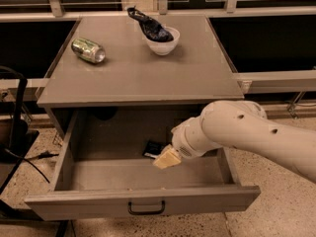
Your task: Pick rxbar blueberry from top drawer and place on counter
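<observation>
Right now the rxbar blueberry lies flat on the floor of the open top drawer, toward the back wall and a little right of centre. Only its dark left part shows, because the gripper covers its right end. That visible part seems to run roughly from 9 to 3 o'clock with a slight tilt, but treat this as a guess.

From the gripper's pale tip the bar sits at about 10 o'clock, just beside it and perhaps touching. You cannot tell from this view whether contact is made, but the gripper is part open, not pressed together or pinching the wrapper. The arm reaches in from 3 o'clock over the drawer's right wall, so the approach runs along the bar rather than across it.

Once you do have the bar, the lift goes up and toward 12 o'clock onto the counter — aim for the bare near half. The can lies at the counter's 10 o'clock and the bowl holding a dark bag at its 12, both well apart from that spot.
</observation>
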